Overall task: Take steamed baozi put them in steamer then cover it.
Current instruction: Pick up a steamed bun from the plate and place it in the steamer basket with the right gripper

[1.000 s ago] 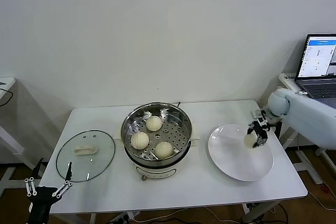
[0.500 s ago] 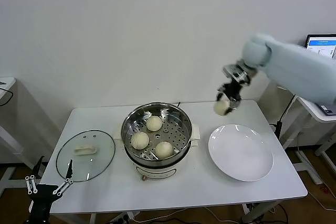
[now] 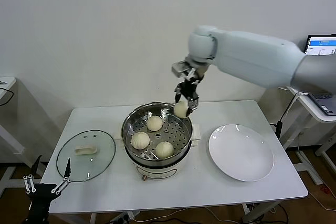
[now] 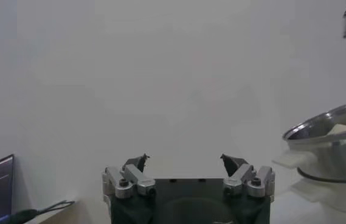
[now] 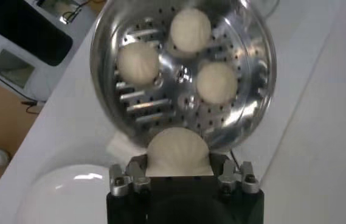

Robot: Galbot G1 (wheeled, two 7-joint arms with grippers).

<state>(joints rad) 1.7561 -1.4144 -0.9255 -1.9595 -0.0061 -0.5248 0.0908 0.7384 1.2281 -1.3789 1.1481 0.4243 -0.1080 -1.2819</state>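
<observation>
Nearest the robot, the left gripper (image 3: pixel 46 188) is hovering level well above the table's front left corner, its fingers spread with nothing between them, as the left wrist view (image 4: pixel 188 165) confirms; it is idling beside the glass cover (image 3: pixel 85 155), which is lying flat on the white table (image 3: pixel 220 190) with its cream handle up, just left of the steamer (image 3: pixel 157 132); that arm is the nearer one to the cover, so the covering step will probably be falling to it.

At mid-table the steamer's perforated tray (image 5: pixel 179 79) is holding three baozi (image 3: pixel 164 149) in a loose triangle toward the front and left; the tray's far right portion is lying bare. To the right, apart from the pot, the white plate (image 3: pixel 241 152) is sitting with nothing on it.

Farthest back, the right gripper (image 3: pixel 187 101) is pointing down from above the steamer's far rim, its fingers pinching the fourth baozi (image 3: pixel 181 109), pleats showing between them in the right wrist view (image 5: pixel 178 153); the bun is hanging in the air, not touching pot or tray. The relation that matters: the open patch of tray is lying below the held bun and slightly toward the robot; the bun being round, no axis needs aligning; I judge that a short descent with a small pull inward, clear of the rim, is what the placing calls for.
</observation>
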